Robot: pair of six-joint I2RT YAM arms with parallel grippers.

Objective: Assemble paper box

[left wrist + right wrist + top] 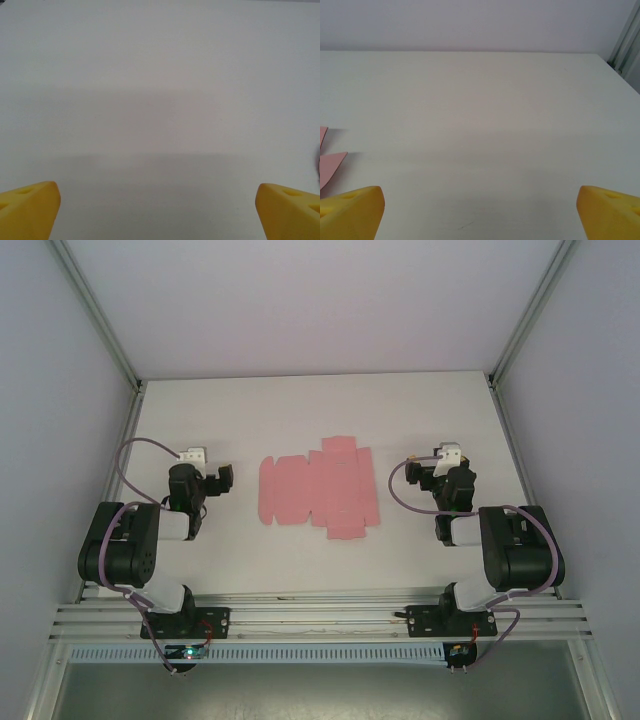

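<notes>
Pink card, top view: the paper box (320, 488) lies as a flat die-cut sheet on the white table (250, 420), near the middle.
Long axis, top view: it runs from 9 o'clock to 3 o'clock, with one short flap jutting toward 12 and another toward 6.
Left gripper, top view: the left gripper (203, 478) sits at 9 o'clock from the sheet, apart from it, with bare table between.
Right gripper, top view: the right gripper (445, 472) sits at 3 o'clock from the sheet, also apart from it.
Left wrist view: yellow fingertips (27, 207) show in the two bottom corners, spread wide and grasping nothing, over plain table (160, 100). A pinkish sliver at the 3 o'clock edge is too small to tell.
Right wrist view: its yellow fingertips (350, 210) are likewise spread wide, released, with nothing between them.
Sheet, right wrist view: two pink corners (330, 165) of the sheet enter at 9 o'clock, just above the left fingertip, flat on the table (495, 125).
</notes>
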